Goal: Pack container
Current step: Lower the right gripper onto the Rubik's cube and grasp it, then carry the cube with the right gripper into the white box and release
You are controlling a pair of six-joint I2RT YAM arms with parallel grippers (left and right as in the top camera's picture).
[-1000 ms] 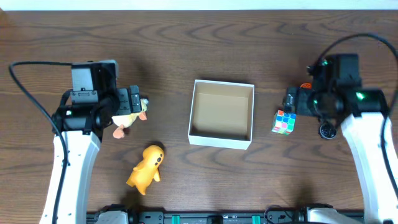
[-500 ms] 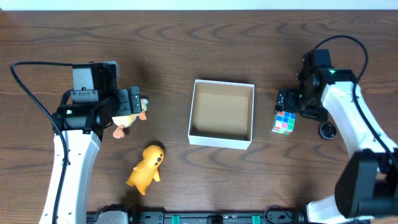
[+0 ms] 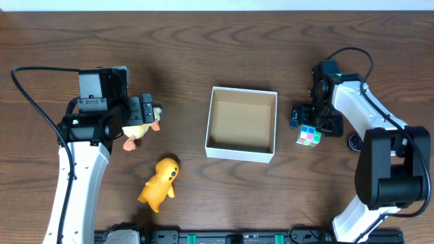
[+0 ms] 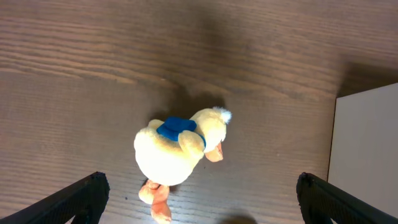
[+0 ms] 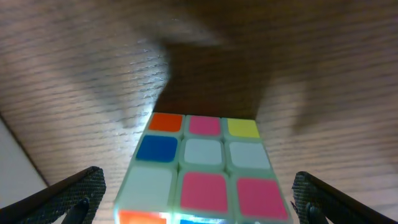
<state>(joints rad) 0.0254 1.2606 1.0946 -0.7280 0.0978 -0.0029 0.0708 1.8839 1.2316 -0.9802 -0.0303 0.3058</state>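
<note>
The container [image 3: 241, 155], a square shallow white-walled box with a brown inside, sits open at the table's middle; its white wall also shows in the left wrist view [image 4: 367, 143]. My left gripper [image 4: 199, 202] is open above a cream plush duck [image 4: 174, 152] with a blue scarf; the duck [image 3: 139, 127] lies left of the container. An orange plush toy [image 3: 159, 184] lies below it. My right gripper [image 5: 199, 199] is open, its fingers on either side of a multicoloured puzzle cube [image 5: 202, 174], which sits right of the container [image 3: 310, 135].
A small black round object [image 3: 355, 142] lies on the table right of the cube. The right arm's cable loops above it. The table's front edge holds the arm bases.
My right arm has swung in and turned, bringing its gripper left and down over the cube. The left arm, the duck and the container have not moved.
</note>
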